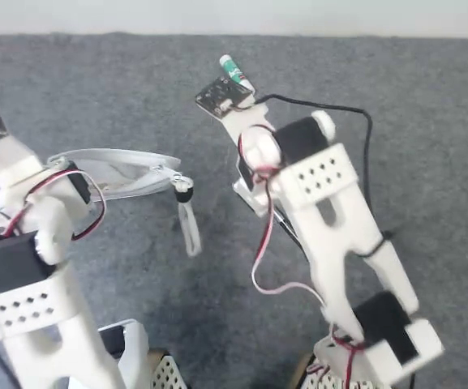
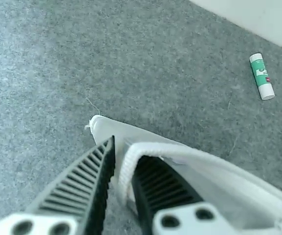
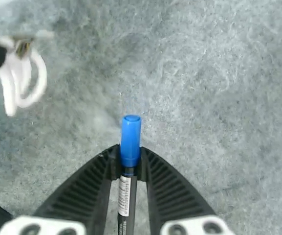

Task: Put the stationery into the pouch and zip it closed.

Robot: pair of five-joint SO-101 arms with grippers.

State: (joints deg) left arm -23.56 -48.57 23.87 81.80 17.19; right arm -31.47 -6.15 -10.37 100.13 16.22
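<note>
Fuzzy grey carpet (image 3: 219, 73); right gripper (image 3: 129, 151) clamps blue-capped pen (image 3: 130, 134), left gripper (image 2: 122, 152) pinches pouch (image 2: 204, 166).

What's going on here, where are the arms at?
The left pincer grips the white pouch by its zipper edge. The right pincer holds a blue-capped pen over the grey mat, near the pouch's strap. A glue stick lies loose on the mat, farther off.

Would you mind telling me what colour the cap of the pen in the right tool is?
Blue; the pen cap shows best in the right wrist view.
</note>
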